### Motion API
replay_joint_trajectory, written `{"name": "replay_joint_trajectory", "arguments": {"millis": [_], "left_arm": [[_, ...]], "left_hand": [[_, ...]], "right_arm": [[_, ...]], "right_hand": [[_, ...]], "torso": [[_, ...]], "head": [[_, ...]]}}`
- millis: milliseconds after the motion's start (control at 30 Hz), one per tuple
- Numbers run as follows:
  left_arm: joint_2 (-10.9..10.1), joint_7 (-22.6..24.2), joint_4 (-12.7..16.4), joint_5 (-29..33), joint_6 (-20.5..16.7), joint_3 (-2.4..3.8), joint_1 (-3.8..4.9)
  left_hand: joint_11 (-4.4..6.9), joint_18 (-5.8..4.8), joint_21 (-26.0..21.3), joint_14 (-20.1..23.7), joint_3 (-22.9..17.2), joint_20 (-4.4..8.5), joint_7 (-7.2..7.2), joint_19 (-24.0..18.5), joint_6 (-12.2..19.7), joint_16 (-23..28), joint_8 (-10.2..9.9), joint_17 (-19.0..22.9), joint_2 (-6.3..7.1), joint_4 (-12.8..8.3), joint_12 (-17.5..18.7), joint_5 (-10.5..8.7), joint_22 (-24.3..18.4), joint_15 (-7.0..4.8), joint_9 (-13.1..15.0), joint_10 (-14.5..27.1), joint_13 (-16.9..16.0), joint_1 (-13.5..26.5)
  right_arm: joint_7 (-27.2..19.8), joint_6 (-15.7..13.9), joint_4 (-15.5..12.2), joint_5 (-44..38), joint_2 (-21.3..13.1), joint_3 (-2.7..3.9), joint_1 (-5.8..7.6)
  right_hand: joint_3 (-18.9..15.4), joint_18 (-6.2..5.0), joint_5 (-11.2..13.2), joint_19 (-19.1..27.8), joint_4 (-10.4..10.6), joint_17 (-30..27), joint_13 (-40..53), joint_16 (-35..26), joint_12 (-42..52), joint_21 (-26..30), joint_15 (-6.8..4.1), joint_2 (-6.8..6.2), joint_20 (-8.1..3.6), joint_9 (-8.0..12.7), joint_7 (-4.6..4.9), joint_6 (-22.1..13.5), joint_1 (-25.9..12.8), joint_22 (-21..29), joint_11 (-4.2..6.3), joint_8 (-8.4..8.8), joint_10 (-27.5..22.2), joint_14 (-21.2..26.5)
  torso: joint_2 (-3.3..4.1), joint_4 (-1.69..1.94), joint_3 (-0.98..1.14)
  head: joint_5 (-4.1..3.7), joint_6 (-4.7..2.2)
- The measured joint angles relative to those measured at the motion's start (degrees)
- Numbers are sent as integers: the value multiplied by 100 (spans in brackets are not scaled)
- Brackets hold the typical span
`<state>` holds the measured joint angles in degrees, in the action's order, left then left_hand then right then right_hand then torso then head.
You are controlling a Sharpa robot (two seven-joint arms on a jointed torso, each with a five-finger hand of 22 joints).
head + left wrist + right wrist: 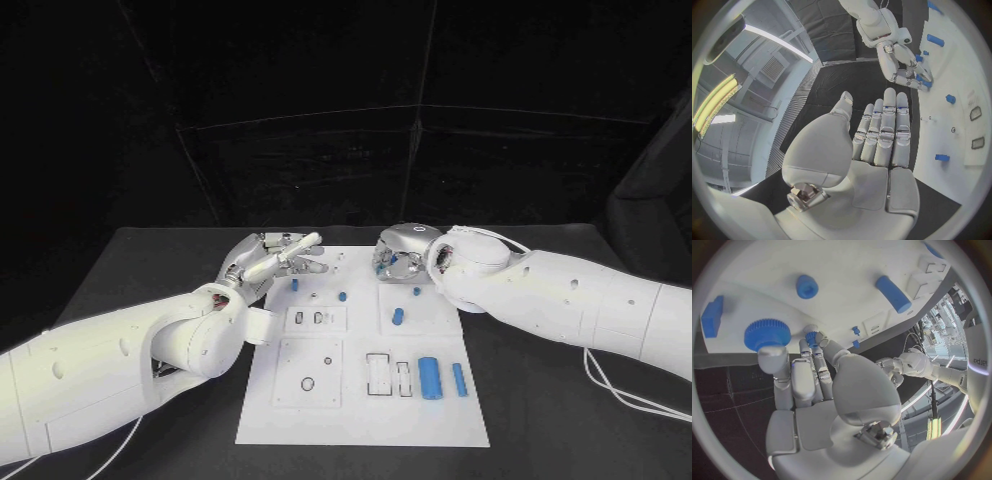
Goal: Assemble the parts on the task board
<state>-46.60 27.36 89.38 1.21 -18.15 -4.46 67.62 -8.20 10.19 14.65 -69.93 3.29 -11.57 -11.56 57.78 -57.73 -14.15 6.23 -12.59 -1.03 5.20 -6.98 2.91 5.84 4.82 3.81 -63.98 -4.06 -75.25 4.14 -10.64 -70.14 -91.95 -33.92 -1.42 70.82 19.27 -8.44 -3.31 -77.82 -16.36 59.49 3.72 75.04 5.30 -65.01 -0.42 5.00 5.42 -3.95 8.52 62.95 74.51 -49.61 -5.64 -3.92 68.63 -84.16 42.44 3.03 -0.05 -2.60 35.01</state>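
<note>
The white task board (361, 405) lies in the middle of the black table. My right hand (401, 256) hangs over its far end with the fingers curled down. In the right wrist view the thumb and a finger pinch a small blue part (811, 334) at the board's surface, and another fingertip (771, 353) sits by a blue toothed wheel (767, 333). My left hand (271, 258) is at the board's far left corner, fingers straight and apart, holding nothing; its flat palm (879, 135) faces sideways. Loose blue parts lie on the board: a thick cylinder (428, 378), a thin bar (460, 380) and a peg (398, 317).
Small blue pieces (343, 296) (294, 284) stand near the board's far left. Empty slots (378, 374) and a ring outline (309, 384) mark the near half. A round cap (807, 286), a cylinder (893, 294) and a block (712, 316) lie near the right hand. Cables (623, 392) trail at right.
</note>
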Motion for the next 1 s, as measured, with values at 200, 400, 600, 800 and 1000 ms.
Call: {"name": "replay_joint_trajectory", "arguments": {"millis": [200,400,600,800,1000], "left_arm": [[-18,-15,4,0,11,0,0],[-22,-21,8,1,14,0,0],[-25,-22,9,2,15,0,1],[-24,-22,3,2,15,0,3],[-32,-22,27,3,17,1,17]], "left_hand": [[0,0,0,0,0,0,0,0,0,0,0,0,0,0,0,0,0,0,0,0,0,0],[-12,0,0,0,16,0,-20,0,20,0,-23,-10,-26,-16,0,0,-8,0,0,12,5,26],[-21,-1,0,0,16,0,-20,0,20,0,-24,-14,-26,-16,0,0,-7,0,-5,21,5,26],[-21,-1,0,0,16,0,-20,0,20,0,-24,-15,-26,-16,0,0,-7,0,-4,21,4,26],[-21,-1,0,0,16,-20,-20,20,20,0,-23,-15,-26,-16,0,0,-7,0,-4,21,4,26]], "right_arm": [[7,-497,-219,50,-22,1,0],[53,-895,-133,89,116,5,3],[91,-1119,213,105,403,5,6],[96,-1224,543,111,711,5,15],[98,-1238,851,124,986,5,23]], "right_hand": [[192,90,31,22,27,21,31,22,1,-66,0,-23,-22,-2,-11,10,21,-61,-19,-1,19,0],[318,90,24,22,40,23,31,50,0,-95,0,-109,-22,2,-11,11,-5,-98,-19,-2,19,0],[426,89,6,22,60,27,30,50,-30,-128,0,-183,-22,8,-11,11,-33,-113,-19,-2,19,0],[491,88,6,43,87,32,22,50,-31,-128,0,-220,-1,7,11,-12,-70,-126,-19,-2,19,0],[555,88,6,43,104,38,19,72,-67,-172,0,-244,-1,13,31,-33,-93,-149,-19,-2,19,0]], "torso": [[0,10,-4],[9,28,-7],[18,34,-7],[24,56,-7],[46,85,-7]], "head": [[11,-47],[35,-89],[57,-105],[65,-100],[63,-111]]}}
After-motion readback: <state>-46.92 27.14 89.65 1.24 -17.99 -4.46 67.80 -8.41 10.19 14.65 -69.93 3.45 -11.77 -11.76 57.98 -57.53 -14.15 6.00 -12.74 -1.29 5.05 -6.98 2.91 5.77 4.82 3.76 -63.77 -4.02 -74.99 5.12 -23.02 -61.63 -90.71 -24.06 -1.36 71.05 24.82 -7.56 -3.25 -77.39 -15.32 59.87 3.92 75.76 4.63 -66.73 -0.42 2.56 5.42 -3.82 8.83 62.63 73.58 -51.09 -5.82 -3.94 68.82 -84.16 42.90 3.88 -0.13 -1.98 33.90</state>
